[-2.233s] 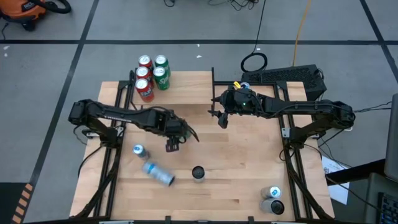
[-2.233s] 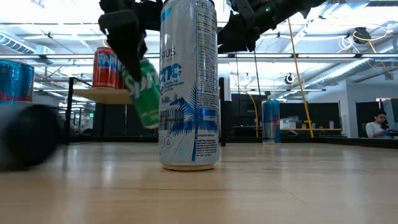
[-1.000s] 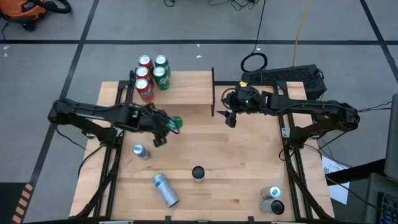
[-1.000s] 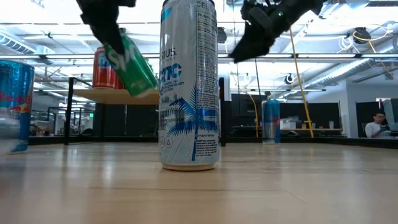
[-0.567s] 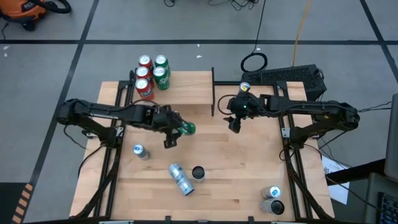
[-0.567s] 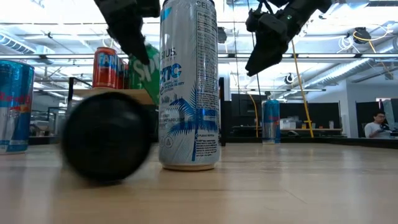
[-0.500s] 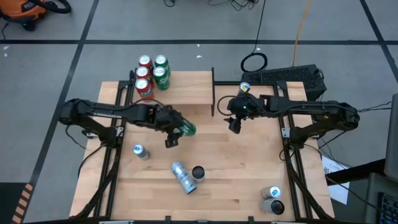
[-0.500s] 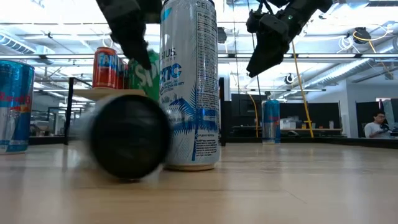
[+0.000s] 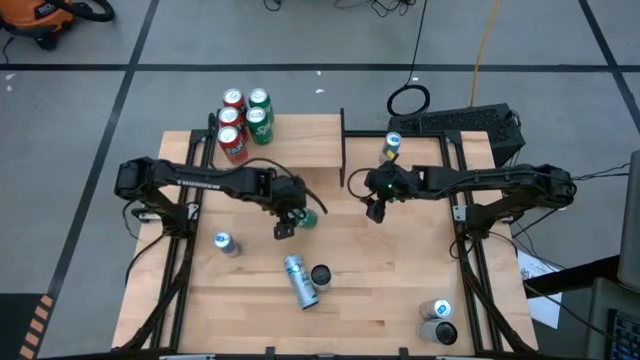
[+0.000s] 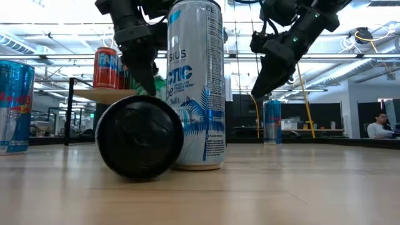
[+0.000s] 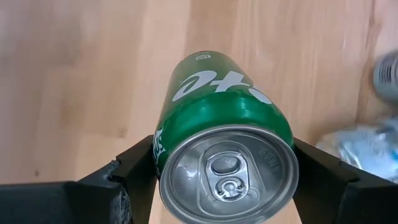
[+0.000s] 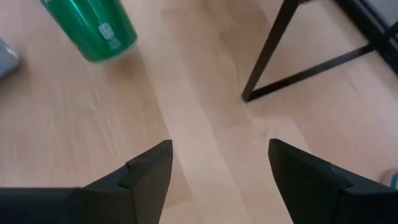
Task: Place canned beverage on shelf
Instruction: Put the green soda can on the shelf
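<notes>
A green can (image 11: 217, 106) hangs above the table's middle, with my left gripper (image 9: 290, 222) shut on it; it also shows in the high view (image 9: 308, 213) and the right wrist view (image 12: 93, 25). The shelf (image 9: 300, 145) stands at the far edge, its black upright (image 12: 273, 56) near my right gripper. Red and green cans (image 9: 240, 125) stand on its left end. My right gripper (image 9: 373, 210) hovers open just right of the shelf's right upright, with nothing between its fingers (image 12: 149, 168). My left gripper pinches the green can's side wall near its top end (image 11: 163, 149) between its two fingers, one on each side. The fingers slant down from the table's left. The can hangs clear of the table, tilted, its pull-tab end toward the wrist and its bottom pointing down and rightward.
A silver can (image 9: 298, 282) lies on its side against a tall white-and-blue can (image 10: 197, 87) standing near the front. A small can (image 9: 222, 243) stands at the left, a blue one (image 9: 392, 143) at the far right, and two more (image 9: 438, 320) at the near right corner.
My left gripper has carried the green can toward the table's right and near edges and downward, tipping it steeper. My right gripper has sunk toward the table. The lying silver can has rolled rightward until it met the tall standing can, which has shifted a little.
</notes>
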